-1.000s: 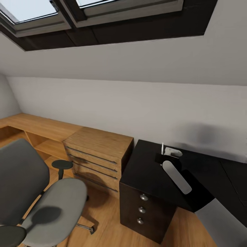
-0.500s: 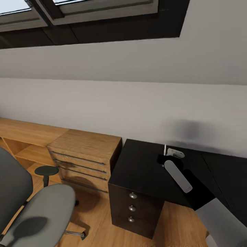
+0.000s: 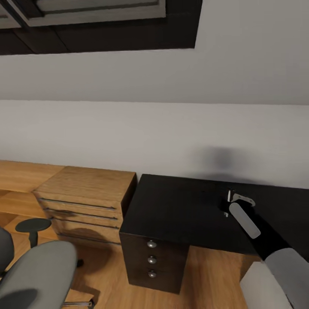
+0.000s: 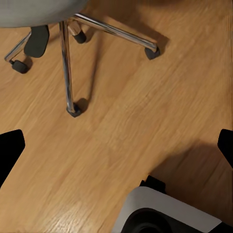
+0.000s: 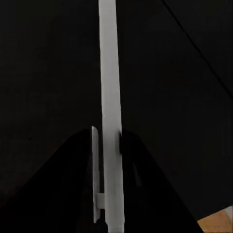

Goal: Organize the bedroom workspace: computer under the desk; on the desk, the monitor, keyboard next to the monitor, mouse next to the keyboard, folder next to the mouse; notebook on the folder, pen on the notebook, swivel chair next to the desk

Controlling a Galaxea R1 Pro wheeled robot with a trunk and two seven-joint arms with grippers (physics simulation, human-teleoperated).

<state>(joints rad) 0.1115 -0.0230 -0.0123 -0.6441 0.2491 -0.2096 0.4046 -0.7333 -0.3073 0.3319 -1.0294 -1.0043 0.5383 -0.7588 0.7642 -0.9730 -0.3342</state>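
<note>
1. The desk (image 3: 180, 210) is the landmark: its glossy black top runs along the white wall, with a three-knob black drawer unit (image 3: 151, 259) under its near corner.
2. A light oak chest of drawers (image 3: 81, 201) stands just beside the desk's end, touching or nearly so.
3. The swivel chair (image 3: 34, 274) stands on the wooden floor well apart from the desk, beyond the chest; in the left wrist view its chrome legs (image 4: 68, 63) and casters rest on the boards.
4. The right gripper (image 3: 229, 206) hangs over the desk top, toward the wall side; its jaws are pressed together on the pen.
5. The left gripper (image 4: 116, 145) hangs over the floor near the chair base, its jaws spread wide.
6. The pen (image 5: 110, 111), a thin white stick, is pinched between the right gripper's fingers (image 5: 94, 160) above the black desk top.
</note>
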